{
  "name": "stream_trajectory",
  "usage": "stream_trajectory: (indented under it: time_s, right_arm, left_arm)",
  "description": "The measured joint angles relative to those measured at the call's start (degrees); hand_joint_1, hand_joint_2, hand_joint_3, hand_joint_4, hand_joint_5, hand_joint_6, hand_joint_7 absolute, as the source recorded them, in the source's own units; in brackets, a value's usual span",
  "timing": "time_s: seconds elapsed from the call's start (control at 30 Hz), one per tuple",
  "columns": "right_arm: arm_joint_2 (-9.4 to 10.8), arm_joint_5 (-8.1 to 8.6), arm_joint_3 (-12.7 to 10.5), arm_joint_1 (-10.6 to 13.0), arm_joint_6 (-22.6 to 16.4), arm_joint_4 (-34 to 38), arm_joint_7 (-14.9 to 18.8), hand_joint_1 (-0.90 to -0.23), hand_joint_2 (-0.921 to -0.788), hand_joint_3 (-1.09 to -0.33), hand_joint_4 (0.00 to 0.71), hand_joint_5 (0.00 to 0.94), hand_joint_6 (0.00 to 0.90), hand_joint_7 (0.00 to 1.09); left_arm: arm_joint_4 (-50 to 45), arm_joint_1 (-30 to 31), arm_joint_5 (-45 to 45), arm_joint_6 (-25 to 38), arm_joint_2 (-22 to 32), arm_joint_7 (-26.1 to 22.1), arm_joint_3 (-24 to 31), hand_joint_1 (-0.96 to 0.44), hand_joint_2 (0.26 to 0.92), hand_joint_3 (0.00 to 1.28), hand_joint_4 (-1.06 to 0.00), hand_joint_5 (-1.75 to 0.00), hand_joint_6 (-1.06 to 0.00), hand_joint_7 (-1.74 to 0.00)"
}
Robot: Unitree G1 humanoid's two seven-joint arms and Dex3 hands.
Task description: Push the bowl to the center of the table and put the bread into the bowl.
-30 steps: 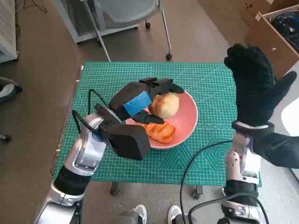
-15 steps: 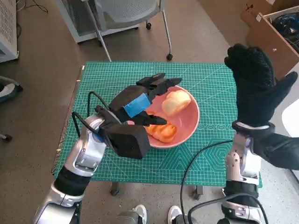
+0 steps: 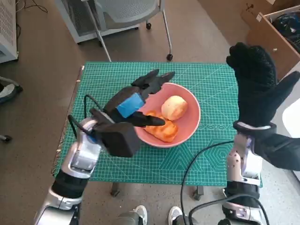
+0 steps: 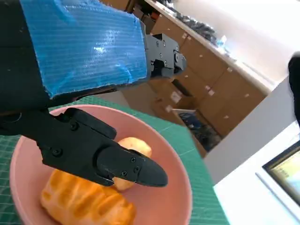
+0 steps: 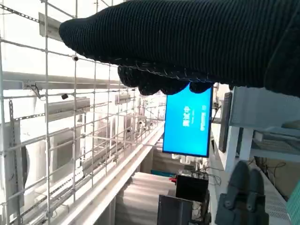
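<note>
A pink bowl [image 3: 188, 125] sits near the middle of the green cutting mat [image 3: 211, 84]. Inside it lie a round pale bread roll [image 3: 173, 107] and an orange braided pastry [image 3: 161, 131]. My left hand [image 3: 133, 101] hovers over the bowl's left rim with its fingers spread and nothing in it. In the left wrist view the roll [image 4: 136, 147] and the pastry [image 4: 89, 204] lie in the bowl [image 4: 171, 187] below the black fingers [image 4: 112, 161]. My right hand [image 3: 257, 82] is raised high at the table's right side, palm flat, holding nothing.
A chair with wheels [image 3: 126, 14] stands behind the table. Brown cabinets [image 3: 274, 33] are at the far right. Cables [image 3: 197, 164] hang over the mat's front edge. The right wrist view shows only the glove [image 5: 187, 42], the left hand's black fingers and the room.
The left hand has drawn back to the left, off the roll. The roll has settled in the bowl beside the pastry. The right hand has stayed raised.
</note>
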Motion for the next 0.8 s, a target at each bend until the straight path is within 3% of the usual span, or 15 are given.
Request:
stream_trajectory:
  time_s: [0.17, 0.27, 0.43, 0.8]
  right_arm:
    - [-0.28, 0.0, 0.01, -0.05, 0.45, -0.46, -0.1, -0.486, -0.921, -0.627, 0.393, 0.003, 0.124, 0.58]
    - [-0.51, 0.0, -0.02, -0.13, 0.93, -0.67, -0.32, -0.486, -0.921, -0.625, 0.384, 0.001, 0.123, 0.58]
    - [-0.63, -0.75, 0.37, -0.52, 2.72, -1.44, -1.48, -0.488, -0.921, -0.615, 0.363, 0.0, 0.124, 0.58]
    - [-1.53, -4.45, 2.03, -0.69, 5.2, -4.97, -3.98, -0.512, -0.921, -0.598, 0.343, 0.0, 0.125, 0.59]
  left_arm:
    - [1.89, -0.02, -10.77, -3.85, -1.8, -0.3, 6.55, -0.75, 0.921, 0.24, 0.0, 0.0, -0.09, -0.14]
    - [2.32, -0.03, -18.03, -4.82, -4.4, -0.12, 10.37, -0.74, 0.921, 0.3, -0.01, 0.0, -0.03, -0.31]
    - [1.63, -0.13, -28.25, -4.97, -9.26, 1.03, 15.09, -0.73, 0.921, 0.37, -0.04, -0.02, 0.0, -0.4]
    - [-0.48, -0.35, -32.56, -4.98, -12.09, 4.62, 17.84, -0.72, 0.921, 0.41, -0.08, -0.05, 0.0, -0.5]
